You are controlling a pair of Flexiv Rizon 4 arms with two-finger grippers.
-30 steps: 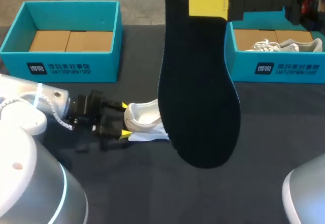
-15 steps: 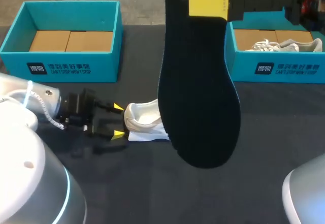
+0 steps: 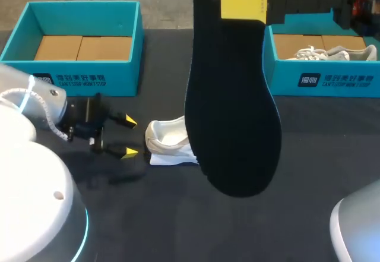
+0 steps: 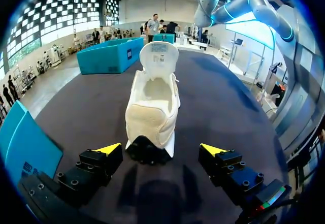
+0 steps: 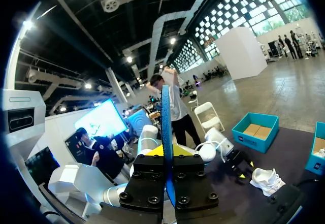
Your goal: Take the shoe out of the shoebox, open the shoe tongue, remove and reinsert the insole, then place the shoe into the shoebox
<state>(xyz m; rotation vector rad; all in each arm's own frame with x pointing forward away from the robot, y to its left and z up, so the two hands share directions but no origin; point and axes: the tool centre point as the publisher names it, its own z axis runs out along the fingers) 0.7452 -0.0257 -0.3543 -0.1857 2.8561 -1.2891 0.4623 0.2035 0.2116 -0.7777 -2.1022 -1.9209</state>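
While the thin dark insole (image 3: 231, 95) hung from the right gripper (image 3: 242, 3), pinched flat near its narrow end, it looked light and floppy, likely to bend unless held close to an end. The white shoe (image 4: 152, 107) lay just ahead of the left gripper (image 3: 129, 136), whose fingers were spread and touched nothing. The shoe seemed soft and light, and its stiffer heel, nearest those fingers, looked the best hold.

A desk (image 3: 148, 214) draped in dark cloth carries at its far right a teal box (image 3: 356, 79) with black print on its front wall, and a spare white laced sneaker (image 3: 335, 53) lies on the box's brown cardboard floor.
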